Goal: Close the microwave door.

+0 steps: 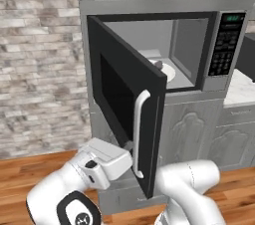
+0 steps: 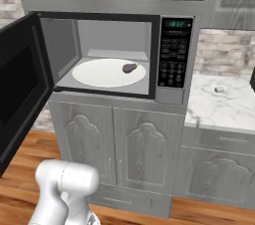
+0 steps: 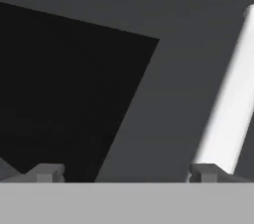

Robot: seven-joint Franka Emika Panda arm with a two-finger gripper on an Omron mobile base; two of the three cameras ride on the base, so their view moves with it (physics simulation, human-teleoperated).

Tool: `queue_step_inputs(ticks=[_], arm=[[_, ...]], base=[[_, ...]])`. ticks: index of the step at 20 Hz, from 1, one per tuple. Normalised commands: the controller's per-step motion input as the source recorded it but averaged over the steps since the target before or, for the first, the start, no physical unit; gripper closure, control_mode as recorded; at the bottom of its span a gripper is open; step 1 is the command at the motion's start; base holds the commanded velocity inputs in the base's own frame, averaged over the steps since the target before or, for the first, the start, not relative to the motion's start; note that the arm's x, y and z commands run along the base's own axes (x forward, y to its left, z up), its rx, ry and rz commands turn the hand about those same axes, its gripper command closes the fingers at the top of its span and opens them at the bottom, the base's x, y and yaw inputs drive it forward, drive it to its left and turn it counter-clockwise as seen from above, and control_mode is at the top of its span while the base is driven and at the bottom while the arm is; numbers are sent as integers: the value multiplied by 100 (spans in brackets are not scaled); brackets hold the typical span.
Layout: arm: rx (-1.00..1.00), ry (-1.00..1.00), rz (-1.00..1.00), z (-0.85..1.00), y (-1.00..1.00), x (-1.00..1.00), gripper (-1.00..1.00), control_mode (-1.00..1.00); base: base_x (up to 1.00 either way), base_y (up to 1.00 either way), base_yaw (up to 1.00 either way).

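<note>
The microwave [image 2: 119,55] is my landmark: a black-framed box built into grey wood-grain cabinets [image 2: 124,154]. Its door [image 1: 124,99] stands swung well out from the left side of the opening, hinged there, with its outer face toward me. One vertical white bar handle [image 1: 139,132] runs along the door's free edge.

My gripper [image 3: 126,173] is up close against that outer face, low on the door, just beside the lower end of the handle. My two fingertips [image 3: 48,172] are spread wide apart with nothing between them; one sits in front of the dark glass window [image 3: 64,94], the other at the foot of the handle. Whether they touch the panel I cannot tell.

Inside the microwave lies one white round turntable [image 2: 99,74], carrying one small dark item [image 2: 130,67] too small to name. One keypad panel [image 2: 173,55] with a green display sits right of the opening. Right of the microwave runs a marble counter [image 2: 224,109] with one tiny pale object [image 2: 218,89] on it.
</note>
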Motion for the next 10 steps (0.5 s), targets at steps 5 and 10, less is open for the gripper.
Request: queue_step_inputs(ticks=[5,10], arm=[[-13,-1,-17,0,-46,-3,-100,-100],[0,-12,-11,12,-51,-39,-100,-100]], base=[[0,0,0],[0,0,0]])
